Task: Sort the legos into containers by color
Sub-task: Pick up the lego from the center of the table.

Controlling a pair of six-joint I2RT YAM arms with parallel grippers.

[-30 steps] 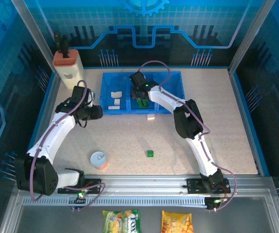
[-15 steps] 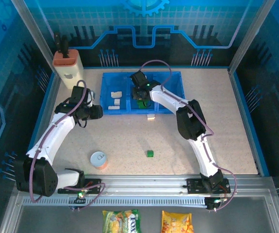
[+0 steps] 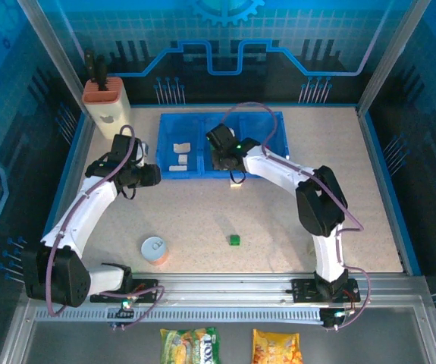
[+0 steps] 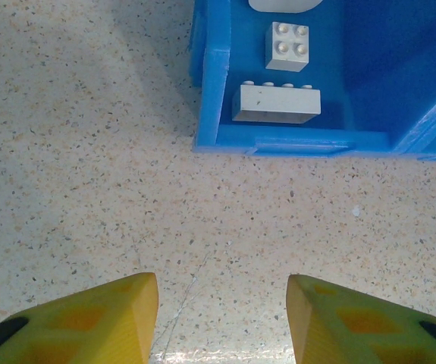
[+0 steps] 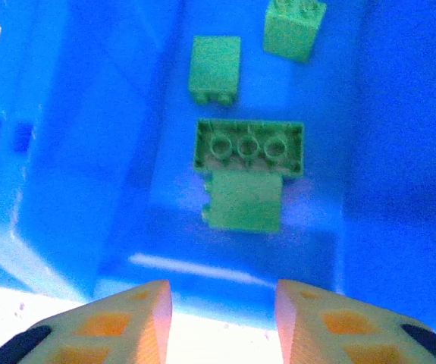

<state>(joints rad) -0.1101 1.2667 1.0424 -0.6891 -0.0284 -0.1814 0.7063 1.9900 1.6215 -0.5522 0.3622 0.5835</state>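
1. Across the desk point(image 3: 202, 212), the right arm's elbow has swung outward since a second ago, drawing the right pincer point(image 5: 221, 296) back toward the near wall of the middle compartment.
2. The blue tray point(image 3: 282, 125) keeps colours apart: white bricks point(image 4: 276, 104) in the left compartment, green bricks point(image 5: 249, 148) in the middle.
3. The right pincer's jaws stand apart and empty above the greens, probably after a drop.
4. The left pincer point(image 4: 221, 303), jaws apart and empty, hovers over the desk just beside the tray's left corner, seemingly leaving room.
5. A loose green brick point(image 3: 235, 240) lies mid-desk, and a cream brick point(image 3: 236, 182) just beside the tray's near wall; neither is sorted yet.
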